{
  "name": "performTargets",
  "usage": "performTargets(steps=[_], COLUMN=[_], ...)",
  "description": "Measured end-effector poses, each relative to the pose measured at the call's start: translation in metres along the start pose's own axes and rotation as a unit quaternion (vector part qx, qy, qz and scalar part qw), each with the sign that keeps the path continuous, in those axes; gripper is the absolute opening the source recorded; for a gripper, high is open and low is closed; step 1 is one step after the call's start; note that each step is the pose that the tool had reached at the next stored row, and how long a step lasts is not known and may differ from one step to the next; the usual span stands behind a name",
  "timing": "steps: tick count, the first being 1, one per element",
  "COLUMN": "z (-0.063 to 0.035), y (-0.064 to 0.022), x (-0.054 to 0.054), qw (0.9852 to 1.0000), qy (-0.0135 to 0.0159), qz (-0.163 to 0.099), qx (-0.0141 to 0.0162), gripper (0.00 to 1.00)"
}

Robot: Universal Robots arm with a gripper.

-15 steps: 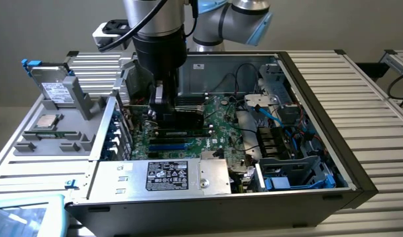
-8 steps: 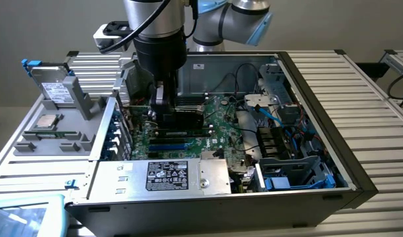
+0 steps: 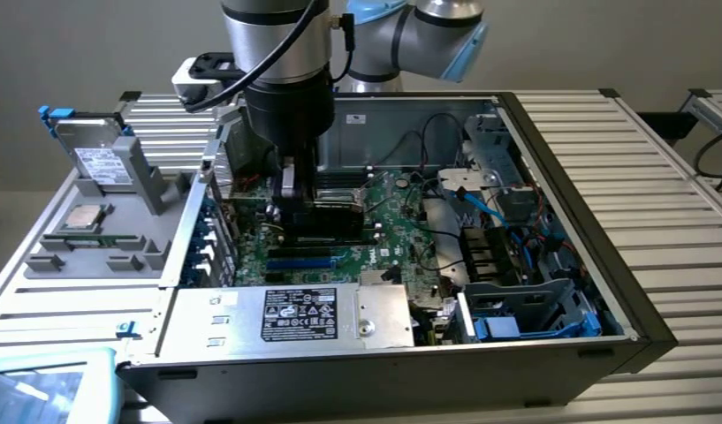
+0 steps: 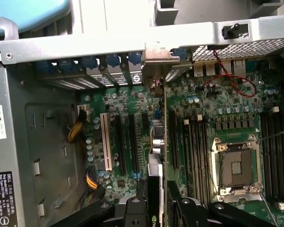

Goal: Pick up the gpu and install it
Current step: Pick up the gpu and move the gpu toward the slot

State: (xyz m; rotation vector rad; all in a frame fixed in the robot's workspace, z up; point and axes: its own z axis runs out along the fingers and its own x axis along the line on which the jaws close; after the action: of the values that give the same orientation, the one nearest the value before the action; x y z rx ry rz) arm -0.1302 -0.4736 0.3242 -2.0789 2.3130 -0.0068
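the claw (image 4: 158, 209) is down inside the open computer case (image 3: 573, 177), closed on the gpu (image 4: 156, 165), which stands on edge between its two black fingers (image 4: 135, 208). from the wrist the card is seen edge-on, running straight away from the claw across the motherboard (image 4: 203, 104). its metal bracket (image 4: 156, 56) at the far end meets the case's rear slot panel, in line with the row of blue-clipped slot covers (image 4: 109, 61). the card's lower edge sits among the long black expansion slots. whether it is fully seated in one cannot be told.

in the exterior view the claw (image 3: 304, 208) hangs straight down from the arm's silver and black wrist, and the gpu (image 3: 331, 221) shows as a dark block just below it, over the middle of the motherboard (image 3: 384, 238).

to one side of the claw lies the open cpu socket (image 4: 234, 165), with thin red wires (image 4: 232, 78) looping beyond it. to the other side are a white slot (image 4: 104, 142) and the grey power supply (image 3: 290, 314). the case rests on a slatted metal surface (image 3: 667, 177). a grey parts tray (image 3: 102, 238) lies well apart from the claw, towards the exterior view's left.
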Motion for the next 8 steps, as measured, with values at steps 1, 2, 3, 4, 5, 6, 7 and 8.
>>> performTargets(steps=[1, 2, 3, 4, 5, 6, 7, 8], z=[0.0011, 0.0021, 0.0027, 0.0033, 0.0039, 0.0041, 0.0040, 0.0040], y=[0.0000, 0.0001, 0.0001, 0.0001, 0.0002, 0.0002, 0.0001, 0.0001], x=[0.0000, 0.0000, 0.0000, 0.0000, 0.0001, 0.0001, 0.0001, 0.0001], qw=[1.0000, 1.0000, 1.0000, 1.0000, 1.0000, 1.0000, 1.0000, 1.0000], qy=[-0.0006, -0.0012, -0.0017, -0.0021, -0.0024, -0.0024, -0.0023, -0.0023], qz=[0.000, 0.000, -0.001, 0.000, 0.000, 0.000, -0.001, -0.001], qx=[-0.0008, -0.0018, -0.0027, -0.0035, -0.0040, -0.0045, -0.0049, -0.0049], gripper=[0.27, 0.27, 0.27, 0.27, 0.27, 0.27, 0.27, 0.27])
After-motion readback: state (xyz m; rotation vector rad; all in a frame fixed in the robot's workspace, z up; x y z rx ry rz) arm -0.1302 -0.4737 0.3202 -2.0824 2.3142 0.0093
